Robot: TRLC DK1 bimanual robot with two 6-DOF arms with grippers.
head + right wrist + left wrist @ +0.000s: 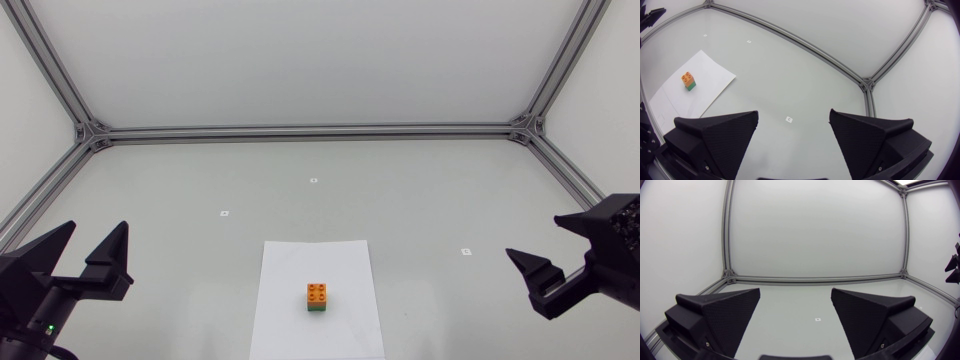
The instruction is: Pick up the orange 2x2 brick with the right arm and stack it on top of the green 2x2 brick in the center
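Note:
The orange 2x2 brick (317,293) sits stacked on the green 2x2 brick (317,308) on a white paper sheet (290,320) near the table's front middle. In the right wrist view the orange brick (687,77) and green brick (690,86) stand well ahead of the gripper, off to one side. My right gripper (548,245) is open at the right edge, far from the stack, nothing between its fingers. My left gripper (88,243) is open and empty at the left edge. Each wrist view shows its own spread fingers (725,312) (720,135).
Aluminium frame rails (310,131) border the white table at the back and sides. Small white markers (313,181) (224,213) (465,251) lie on the surface. My right gripper's tips (953,262) show at the far side of the left wrist view.

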